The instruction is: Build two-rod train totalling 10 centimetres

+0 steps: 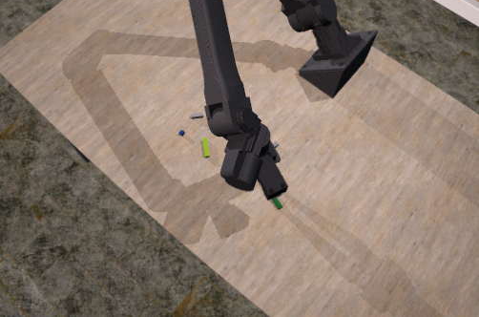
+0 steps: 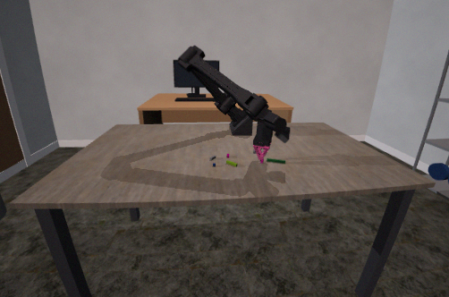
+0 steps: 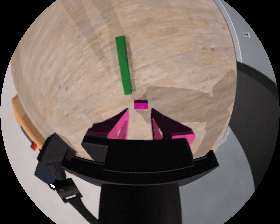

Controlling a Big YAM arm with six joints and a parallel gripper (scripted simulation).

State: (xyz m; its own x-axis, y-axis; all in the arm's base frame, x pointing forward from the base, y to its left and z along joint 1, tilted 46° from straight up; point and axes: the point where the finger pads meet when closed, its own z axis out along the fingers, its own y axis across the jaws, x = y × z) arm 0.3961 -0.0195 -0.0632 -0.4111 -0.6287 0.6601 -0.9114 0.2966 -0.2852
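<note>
Blue [image 1: 181, 133] [image 2: 214, 165] is the small rod at the front, near the lime rod [image 1: 206, 147] [image 2: 232, 164]. The long green rod [image 1: 278, 203] [image 2: 275, 161] [image 3: 124, 65] lies flat on the table [image 1: 143, 124] [image 2: 179, 188] [image 3: 175, 55]. A little magenta rod [image 3: 141, 104] sits near its end, a bit to the side, not touching. The gripper [image 2: 262, 161] [image 3: 139, 111] is partly open just above it, fingers apart, holding nothing. Farther back are a grey rod [image 1: 197, 116] [image 2: 213, 157] and another magenta one [image 2: 228, 156]. Way behind is an orange-brown desk [image 2: 215, 105].
</note>
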